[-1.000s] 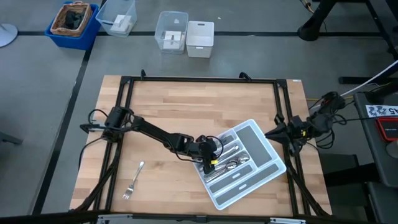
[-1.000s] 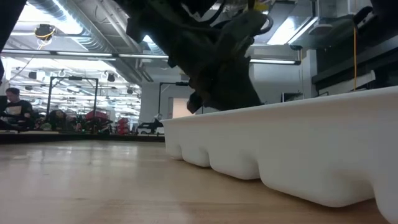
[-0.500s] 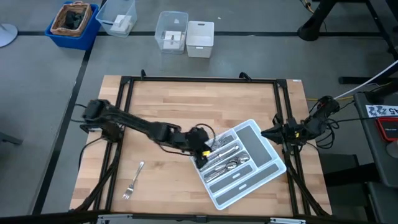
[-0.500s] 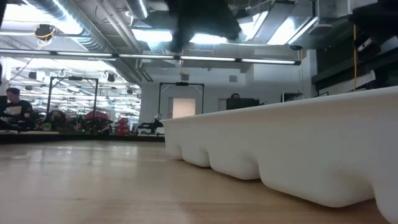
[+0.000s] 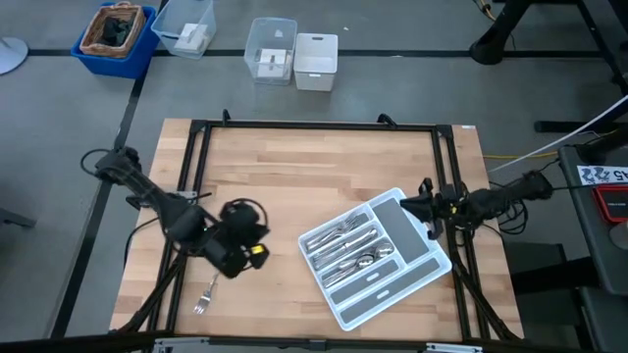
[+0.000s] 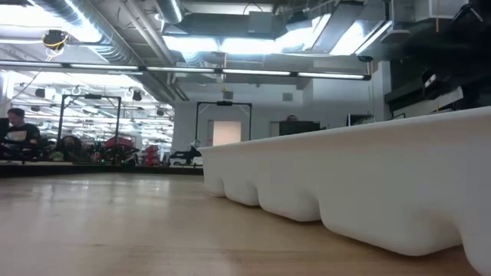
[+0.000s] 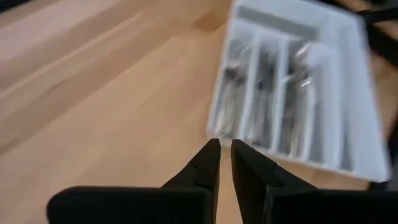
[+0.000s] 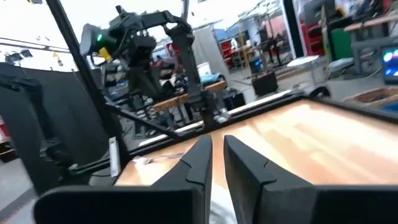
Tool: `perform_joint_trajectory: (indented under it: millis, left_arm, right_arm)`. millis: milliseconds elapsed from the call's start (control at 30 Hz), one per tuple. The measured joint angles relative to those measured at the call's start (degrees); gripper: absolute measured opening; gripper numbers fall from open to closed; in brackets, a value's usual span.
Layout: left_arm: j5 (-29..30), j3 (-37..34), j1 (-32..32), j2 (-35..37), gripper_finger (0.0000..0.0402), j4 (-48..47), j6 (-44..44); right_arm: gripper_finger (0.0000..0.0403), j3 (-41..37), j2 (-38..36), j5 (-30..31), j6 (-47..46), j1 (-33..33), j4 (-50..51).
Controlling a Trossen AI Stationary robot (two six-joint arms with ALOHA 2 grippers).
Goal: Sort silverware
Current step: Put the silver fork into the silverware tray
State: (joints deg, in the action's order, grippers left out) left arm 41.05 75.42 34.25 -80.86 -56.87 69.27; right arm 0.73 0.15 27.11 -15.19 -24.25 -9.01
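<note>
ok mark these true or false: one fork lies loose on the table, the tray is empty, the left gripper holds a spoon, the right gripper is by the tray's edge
1. One fork lies loose on the table: true.
2. The tray is empty: false, silverware lies in its compartments.
3. The left gripper holds a spoon: false, nothing shows between its nearly closed fingers.
4. The right gripper is by the tray's edge: true, at its far right side.

Robotics lab: ceiling ducts (image 6: 92, 34), workbenches (image 8: 186, 96)
</note>
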Motion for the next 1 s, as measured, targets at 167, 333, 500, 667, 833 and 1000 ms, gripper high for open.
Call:
perform_joint_trajectory:
  millis: [167, 333, 500, 667, 833, 1000]
  left_arm:
    - [-4.6, -0.02, 4.53, -0.66, 0.0029, -13.39, 14.39]
    - [-14.95, -0.04, 7.01, -0.93, 0.0029, -22.78, 24.99]
    - [-26.34, -2.88, 8.86, -1.13, 0.0057, -23.65, 27.2]
    - [-36.08, -9.22, 9.71, -1.16, 0.0117, -18.87, 30.31]
    - [-39.77, -15.58, 10.15, -1.16, 0.0146, -8.55, 32.82]
    - [-42.81, -22.25, 11.2, -1.16, 0.0147, -0.35, 34.27]
  right_arm:
    - [0.0046, -0.02, -0.03, -5.97, 0.58, 11.04, 3.8]
    - [0.0046, -0.04, 1.13, -11.3, 0.56, 19.52, 5.44]
    - [0.0046, -0.04, 1.3, -11.75, 0.54, 23.75, 5.57]
    - [0.0046, -0.07, 1.24, -11.73, 0.52, 24.7, 5.65]
    - [0.0046, -0.09, 1.24, -11.75, 0.52, 24.68, 5.7]
    - [0.0046, -0.09, 1.24, -11.75, 0.52, 24.66, 5.72]
